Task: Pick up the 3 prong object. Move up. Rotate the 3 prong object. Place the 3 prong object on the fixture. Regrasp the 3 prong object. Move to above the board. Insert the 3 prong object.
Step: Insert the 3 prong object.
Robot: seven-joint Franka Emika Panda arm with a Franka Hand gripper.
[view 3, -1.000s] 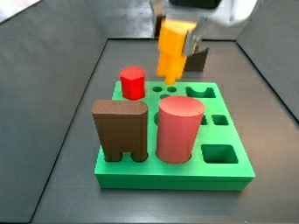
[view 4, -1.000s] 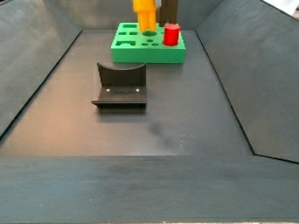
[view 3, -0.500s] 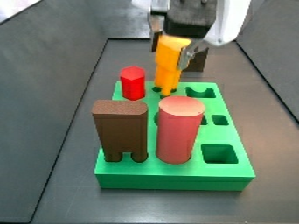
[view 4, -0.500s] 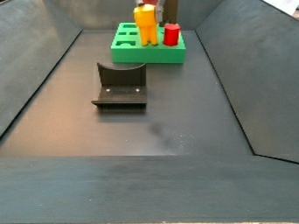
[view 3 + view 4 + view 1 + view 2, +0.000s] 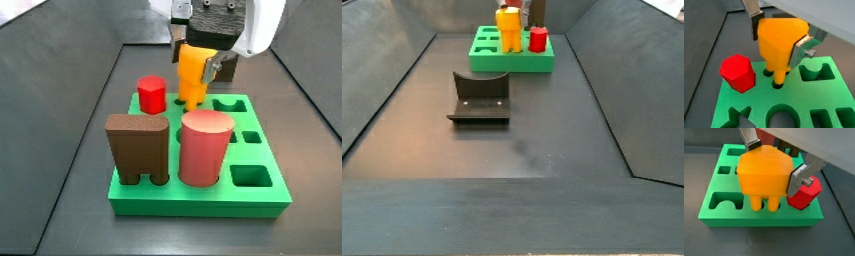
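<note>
My gripper is shut on the 3 prong object, a yellow-orange block held upright with its prongs pointing down. The prong tips are just over small round holes in the green board, right beside the red hexagonal peg. In one side view the gripper stands over the board's far end, in the other over its near end, with the object below it. The fixture stands on the floor apart from the board.
A tall brown arch-shaped block and a pink cylinder stand in the board's near end. Several shaped cut-outs are open along one side. Sloped dark walls enclose the floor.
The gripper has come down with the 3 prong object; its prongs hung above the board before and now hang just over the holes by the red peg.
</note>
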